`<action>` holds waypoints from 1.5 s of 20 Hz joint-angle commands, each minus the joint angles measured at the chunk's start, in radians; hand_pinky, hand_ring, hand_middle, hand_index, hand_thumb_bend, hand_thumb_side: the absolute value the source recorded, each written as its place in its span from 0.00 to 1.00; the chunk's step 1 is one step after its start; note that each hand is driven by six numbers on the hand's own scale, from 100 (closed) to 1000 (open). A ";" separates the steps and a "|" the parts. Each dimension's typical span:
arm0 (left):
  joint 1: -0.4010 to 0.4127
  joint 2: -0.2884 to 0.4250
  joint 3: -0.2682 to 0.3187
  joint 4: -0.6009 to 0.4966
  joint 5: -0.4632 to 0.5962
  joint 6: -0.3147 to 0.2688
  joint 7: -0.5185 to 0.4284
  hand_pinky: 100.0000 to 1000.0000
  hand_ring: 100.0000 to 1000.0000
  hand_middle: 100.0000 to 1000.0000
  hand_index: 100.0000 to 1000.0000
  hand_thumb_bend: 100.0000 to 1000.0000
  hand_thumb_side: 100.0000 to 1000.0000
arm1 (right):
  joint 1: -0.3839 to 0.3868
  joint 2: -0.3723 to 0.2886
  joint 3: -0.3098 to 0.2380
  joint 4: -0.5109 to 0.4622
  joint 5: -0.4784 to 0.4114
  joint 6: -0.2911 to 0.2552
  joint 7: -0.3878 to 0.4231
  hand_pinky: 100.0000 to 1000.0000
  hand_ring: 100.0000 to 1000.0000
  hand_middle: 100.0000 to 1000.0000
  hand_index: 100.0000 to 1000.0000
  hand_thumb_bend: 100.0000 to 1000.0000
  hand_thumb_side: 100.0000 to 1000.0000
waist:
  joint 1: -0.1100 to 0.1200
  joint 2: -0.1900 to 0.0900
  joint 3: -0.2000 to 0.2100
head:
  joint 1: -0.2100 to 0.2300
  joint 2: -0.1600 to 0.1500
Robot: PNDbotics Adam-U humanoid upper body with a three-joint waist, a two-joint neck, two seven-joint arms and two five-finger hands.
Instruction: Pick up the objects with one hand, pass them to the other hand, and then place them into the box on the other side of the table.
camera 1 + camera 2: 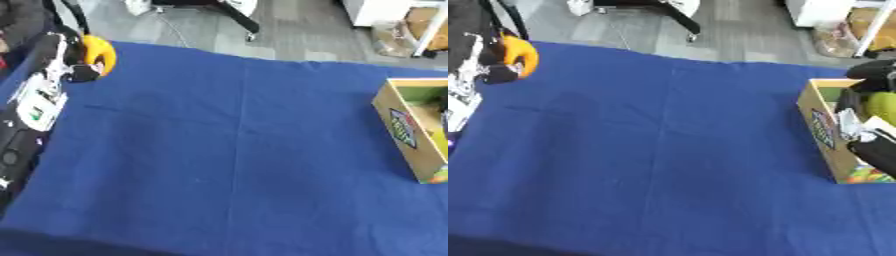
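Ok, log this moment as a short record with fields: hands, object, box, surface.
left hand: upper left of the table, fingers curled round the orange object
right hand: over the box, a yellow-green thing beside it; fingers unclear
box: cardboard, open top, right edge of the table
surface: blue cloth

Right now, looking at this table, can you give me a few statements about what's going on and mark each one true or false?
1. The left robot hand holds an orange object. True.
2. The orange object lies in the middle of the blue cloth. False: it is up at the cloth's far left edge, in the hand.
3. The cardboard box stands at the right edge of the table. True.
4. The right robot hand rests flat on the cloth. False: it is at the box, over its opening.
5. The box is closed. False: its top is open, with something green inside.
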 commanded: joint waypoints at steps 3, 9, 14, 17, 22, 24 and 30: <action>0.033 0.045 -0.051 -0.312 0.345 -0.027 -0.100 0.51 0.36 0.32 0.38 0.10 0.00 | -0.059 -0.001 0.026 -0.053 -0.005 -0.015 0.038 0.66 0.59 0.65 0.69 0.00 0.35 | -0.001 -0.006 0.004 | -0.009 0.002; 0.057 0.003 -0.138 -0.530 0.600 0.006 -0.193 0.51 0.37 0.33 0.39 0.10 0.00 | -0.164 0.019 0.103 -0.110 -0.042 -0.041 0.134 0.65 0.58 0.64 0.70 0.00 0.33 | -0.006 -0.010 0.006 | -0.012 0.005; 0.052 -0.022 -0.224 -0.628 0.713 0.065 -0.265 0.52 0.36 0.32 0.39 0.10 0.00 | -0.273 0.045 0.191 -0.113 -0.089 -0.075 0.233 0.64 0.55 0.61 0.69 0.02 0.31 | -0.007 -0.010 0.008 | -0.025 0.005; 0.044 -0.017 -0.276 -0.658 0.756 0.103 -0.292 0.53 0.36 0.32 0.39 0.10 0.01 | -0.318 0.055 0.230 -0.113 -0.106 -0.075 0.287 0.63 0.54 0.59 0.69 0.04 0.31 | -0.006 -0.009 0.010 | -0.029 0.006; 0.018 -0.020 -0.338 -0.689 0.794 0.144 -0.338 0.54 0.37 0.33 0.39 0.10 0.02 | -0.365 0.069 0.277 -0.094 -0.098 -0.068 0.364 0.62 0.52 0.57 0.65 0.06 0.30 | -0.006 -0.007 0.014 | -0.035 0.009; 0.008 -0.024 -0.353 -0.700 0.802 0.154 -0.351 0.54 0.37 0.33 0.39 0.10 0.02 | -0.374 0.076 0.291 -0.073 -0.088 -0.070 0.389 0.62 0.52 0.57 0.64 0.08 0.31 | -0.007 -0.007 0.015 | -0.036 0.010; -0.011 -0.037 -0.374 -0.726 0.797 0.170 -0.367 0.55 0.37 0.33 0.39 0.10 0.02 | -0.390 0.098 0.319 -0.007 -0.028 -0.085 0.456 0.63 0.54 0.58 0.68 0.11 0.33 | -0.008 -0.007 0.017 | -0.036 0.014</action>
